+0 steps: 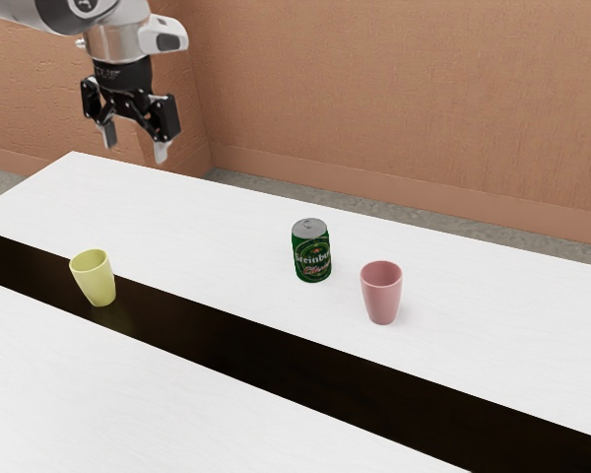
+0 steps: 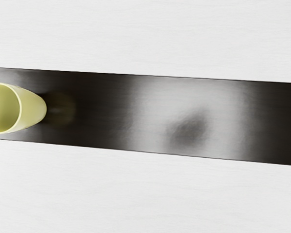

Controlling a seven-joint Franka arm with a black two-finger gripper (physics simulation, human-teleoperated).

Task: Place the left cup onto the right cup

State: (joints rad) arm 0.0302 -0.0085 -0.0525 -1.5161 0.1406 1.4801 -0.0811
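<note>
Standing upright on the dark strip (image 1: 276, 365) toward the exterior view's left, the yellow cup (image 1: 94, 278) looks light, stiff and smooth, so I judge a pinch across its rim wall the surest hold. The gripper (image 1: 135, 145) hangs high above the table (image 1: 227, 202), fingers spread and empty. The exterior view shows the pink cup (image 1: 381, 292) and can (image 1: 311, 250) well apart from the yellow cup, while the wrist view looks into its open mouth.

A green beer can (image 1: 311, 251) stands upright near the middle of a white table (image 1: 227, 217), on the far side of the dark glossy strip (image 1: 276, 360) crossing the tabletop. A terracotta wall (image 1: 394, 89) rises beyond the table's far edge.
</note>
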